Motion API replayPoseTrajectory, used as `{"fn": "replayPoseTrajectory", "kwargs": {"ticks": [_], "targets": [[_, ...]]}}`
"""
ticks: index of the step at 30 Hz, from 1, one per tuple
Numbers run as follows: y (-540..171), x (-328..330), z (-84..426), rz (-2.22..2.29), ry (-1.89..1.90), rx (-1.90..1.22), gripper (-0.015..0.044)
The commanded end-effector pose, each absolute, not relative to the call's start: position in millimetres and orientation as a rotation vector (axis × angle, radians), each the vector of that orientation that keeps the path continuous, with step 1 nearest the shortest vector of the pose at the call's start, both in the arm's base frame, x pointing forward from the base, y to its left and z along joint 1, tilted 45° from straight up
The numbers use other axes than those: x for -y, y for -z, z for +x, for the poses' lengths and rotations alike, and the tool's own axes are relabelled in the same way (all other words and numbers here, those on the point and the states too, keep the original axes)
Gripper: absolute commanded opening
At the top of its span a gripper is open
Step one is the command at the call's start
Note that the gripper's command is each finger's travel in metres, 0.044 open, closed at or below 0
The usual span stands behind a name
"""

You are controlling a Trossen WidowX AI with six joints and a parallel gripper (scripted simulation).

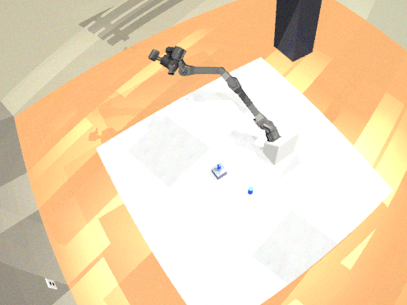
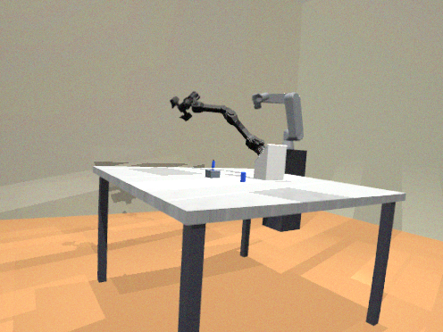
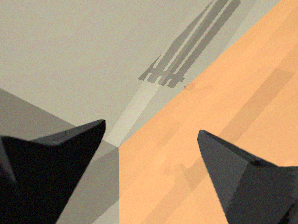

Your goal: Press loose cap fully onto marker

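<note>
The marker (image 1: 219, 166) (image 2: 213, 164) stands upright in the small grey holder block (image 1: 221, 175) (image 2: 213, 174), with its blue tip bare. The blue cap (image 1: 250, 191) (image 2: 243, 177) stands loose on the table (image 1: 197, 213) (image 2: 152, 187), apart from the holder block and nearer the front in the exterior view. My gripper (image 1: 162, 64) (image 2: 178, 112) (image 3: 152, 129) is open and empty. It is held high, well away from the marker and the cap, beyond the table's edge in the top view. The wrist view shows only the fingers, wall and floor; marker, cap and holder are out of its view.
The arm rises from a white base block (image 1: 281, 149) (image 2: 273, 162) on the table. A dark pedestal (image 1: 296, 30) (image 2: 296, 162) stands beyond the table and bears another grey arm (image 2: 293, 113). Two flat grey patches (image 1: 169, 151) (image 1: 295, 246) mark the table top.
</note>
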State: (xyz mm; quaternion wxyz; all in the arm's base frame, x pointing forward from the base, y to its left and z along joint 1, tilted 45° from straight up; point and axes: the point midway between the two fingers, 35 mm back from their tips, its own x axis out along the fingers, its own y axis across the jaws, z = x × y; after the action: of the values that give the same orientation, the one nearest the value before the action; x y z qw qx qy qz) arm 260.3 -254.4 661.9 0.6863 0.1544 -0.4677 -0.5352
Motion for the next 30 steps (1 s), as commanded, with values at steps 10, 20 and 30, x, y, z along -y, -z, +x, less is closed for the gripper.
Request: {"fn": "replayPoseTrajectory", "kwargs": {"ticks": [10, 20, 30], "targets": [[-595.6, 243.5, 360.5, 0.340, 1.114, 0.743, 0.0241], [-489.7, 185.6, 469.0, 0.315, 0.961, 0.366, 0.0241], [-353.4, 104.0, 535.2, 0.239, 0.809, -0.040, 0.0241]]}}
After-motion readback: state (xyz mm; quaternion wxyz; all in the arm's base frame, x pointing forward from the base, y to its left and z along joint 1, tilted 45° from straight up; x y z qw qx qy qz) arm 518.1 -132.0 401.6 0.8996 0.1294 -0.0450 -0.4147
